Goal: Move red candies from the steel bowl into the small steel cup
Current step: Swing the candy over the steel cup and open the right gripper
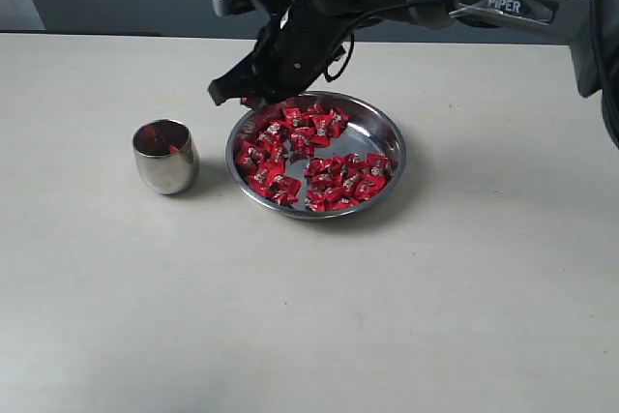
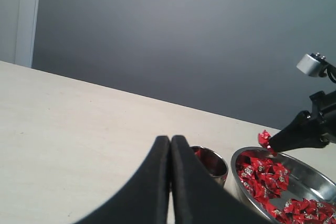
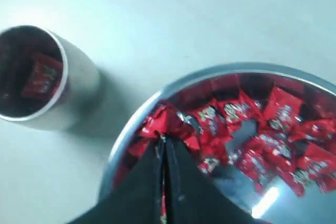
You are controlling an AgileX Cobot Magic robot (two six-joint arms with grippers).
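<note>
Right gripper: the right gripper (image 1: 247, 96) hangs over the side of the bowl nearest the cup, its black jaws clamped on a single red candy (image 2: 264, 138), which is held up above the rim.
Left gripper: the left gripper (image 2: 170, 140) sits well above the surface, its jaws pressed flat together and holding nothing. The cup and bowl lie ahead of it.
Bowl: the wide, shallow steel bowl (image 1: 375, 131) rests on the pale surface (image 1: 435, 316), to the right of the cup in the exterior view.
Red candies: the red candies (image 1: 338, 176) lie in the bowl in loose clusters, thickest along the cup side and the front, with bare steel showing through the middle and at the far right.
Cup: the small steel cup (image 1: 166, 157) stands upright near the bowl, not touching it. A lone candy (image 3: 44, 74) lies inside.
</note>
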